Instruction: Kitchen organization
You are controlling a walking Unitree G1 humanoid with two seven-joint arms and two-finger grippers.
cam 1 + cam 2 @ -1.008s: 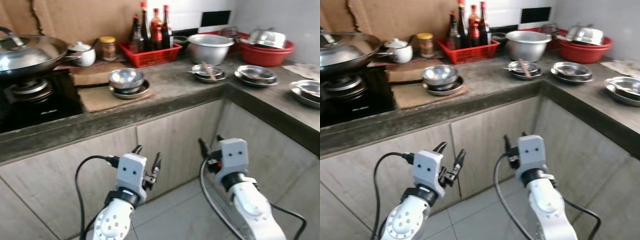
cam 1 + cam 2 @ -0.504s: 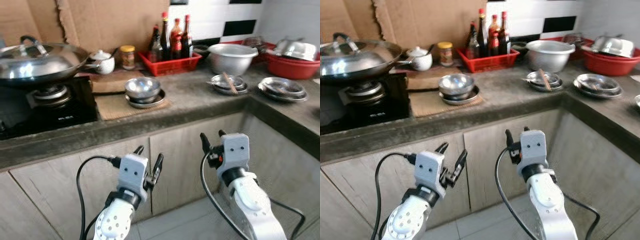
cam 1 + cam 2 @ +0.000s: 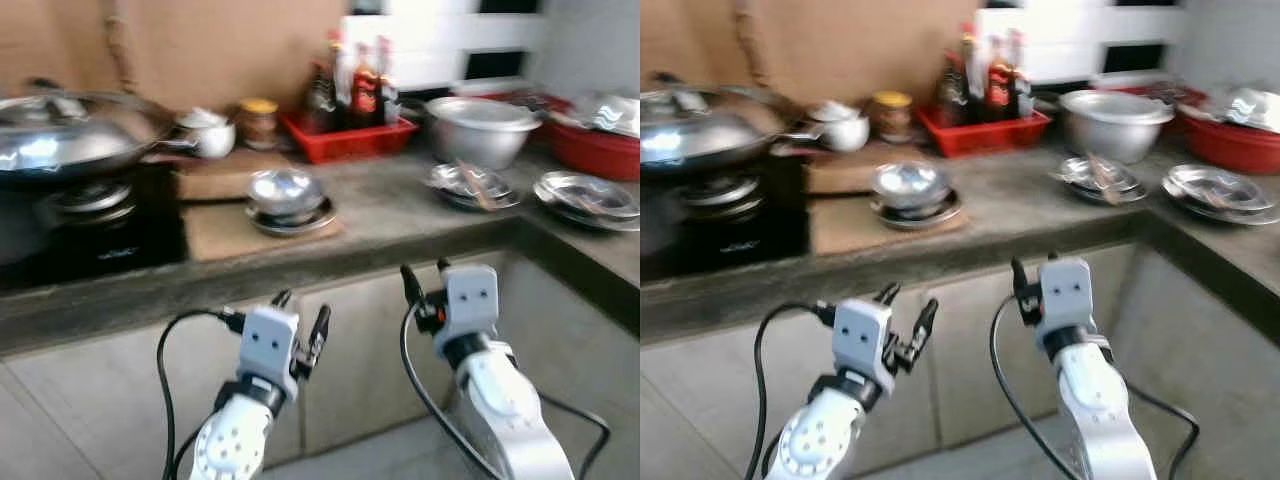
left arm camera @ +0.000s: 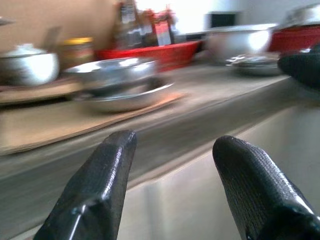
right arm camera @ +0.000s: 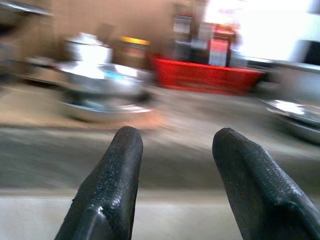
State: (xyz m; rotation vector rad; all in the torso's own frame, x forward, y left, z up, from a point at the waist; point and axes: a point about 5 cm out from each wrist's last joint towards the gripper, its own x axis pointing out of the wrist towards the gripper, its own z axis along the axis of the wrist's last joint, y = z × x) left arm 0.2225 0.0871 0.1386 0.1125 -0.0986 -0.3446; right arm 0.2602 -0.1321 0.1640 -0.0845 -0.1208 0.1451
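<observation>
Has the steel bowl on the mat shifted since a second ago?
No. The steel bowl sits on the same plate on the brown mat, beside the stove; only the camera panned.

We have two silver-white arms ending in boxy pale wrist housings with paired dark screw holes. Black cables loop from each. Our left gripper (image 3: 298, 315) and right gripper (image 3: 422, 276) carry long, textured black fingers (image 4: 92, 187).

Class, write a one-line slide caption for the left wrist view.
Open left gripper aims below and to the right of a steel bowl on a plate on the grey stone counter.
</observation>
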